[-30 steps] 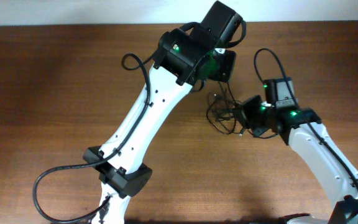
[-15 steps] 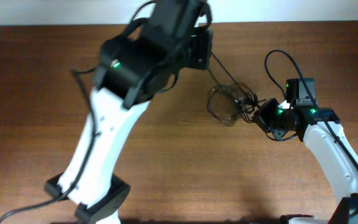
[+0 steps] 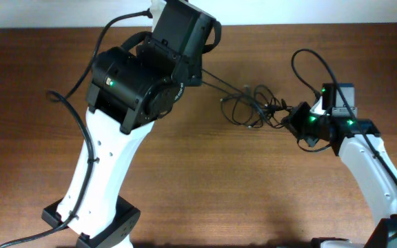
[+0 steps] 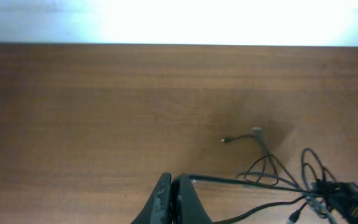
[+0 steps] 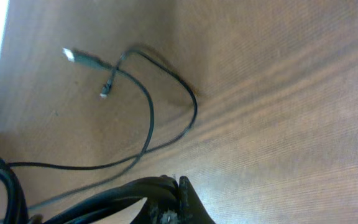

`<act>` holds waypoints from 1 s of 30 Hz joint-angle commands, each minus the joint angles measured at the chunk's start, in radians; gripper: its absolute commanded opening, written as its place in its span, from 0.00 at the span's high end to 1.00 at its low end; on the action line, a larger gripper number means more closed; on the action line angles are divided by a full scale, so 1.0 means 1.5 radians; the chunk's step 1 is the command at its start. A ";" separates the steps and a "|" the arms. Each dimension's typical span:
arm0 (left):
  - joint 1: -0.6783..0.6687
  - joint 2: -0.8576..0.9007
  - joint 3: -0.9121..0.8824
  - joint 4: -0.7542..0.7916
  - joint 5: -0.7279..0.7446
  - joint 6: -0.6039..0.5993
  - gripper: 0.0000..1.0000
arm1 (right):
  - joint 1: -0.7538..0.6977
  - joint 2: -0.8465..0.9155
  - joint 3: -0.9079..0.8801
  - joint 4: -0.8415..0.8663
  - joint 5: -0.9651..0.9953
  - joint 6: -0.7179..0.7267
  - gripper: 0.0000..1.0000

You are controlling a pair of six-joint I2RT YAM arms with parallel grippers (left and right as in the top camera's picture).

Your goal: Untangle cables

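Brown wood-grain table (image 3: 240,193) carries the work area; both arms reach in over it.

**Cables.** The cables (image 3: 251,107) form a small tangle of thin black loops right of centre, between the two grippers. In the overhead view the tangle lies just beside the right gripper and well apart from the left arm's base.

**Left gripper.** The left gripper (image 4: 173,182) has its fingers pressed together on one strand (image 4: 241,182). This strand runs straight and taut from the fingertips to the tangle, lower right in the left wrist view. In the overhead view the same strand appears as a straight line from under the left wrist to the loops.

**Right gripper.** The right gripper (image 3: 289,122) sits at the right edge of the tangle, fingers closed. The overhead view shows the cords meeting its fingertips. The right wrist view shows black cord running in under the fingers, but the exact contact point cannot be made out there.

**Loose ends.** A silver-tipped plug (image 5: 71,55) and a smaller plug (image 5: 104,94) are close together and not held. Their cords curve back toward the right gripper in a single open loop.
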 commanded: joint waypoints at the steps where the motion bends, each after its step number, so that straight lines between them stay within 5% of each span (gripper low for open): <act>1: 0.017 -0.027 0.026 -0.016 -0.140 -0.042 1.00 | -0.075 0.007 -0.011 -0.005 0.085 -0.088 0.96; 5: 0.017 -0.018 0.026 -0.043 -0.113 -0.040 1.00 | -0.125 0.007 -0.011 -0.002 0.045 -0.170 0.96; 10: 0.017 0.009 0.004 -0.042 -0.022 -0.021 1.00 | -0.149 0.007 -0.011 0.042 -0.292 -0.441 0.95; 26: 0.016 0.228 -0.051 -0.040 0.314 0.157 0.98 | -0.149 0.007 -0.011 -0.039 -0.264 -0.424 0.90; 27: 0.016 0.234 -0.051 -0.043 0.312 0.158 0.91 | -0.149 0.007 -0.011 -0.051 -0.233 -0.424 0.89; 28: 0.016 0.245 -0.051 -0.043 0.310 0.172 0.54 | -0.149 0.007 -0.011 -0.074 -0.185 -0.424 0.83; 30: 0.022 0.246 -0.051 -0.042 0.300 0.175 0.12 | -0.149 0.007 -0.011 -0.094 -0.143 -0.424 0.73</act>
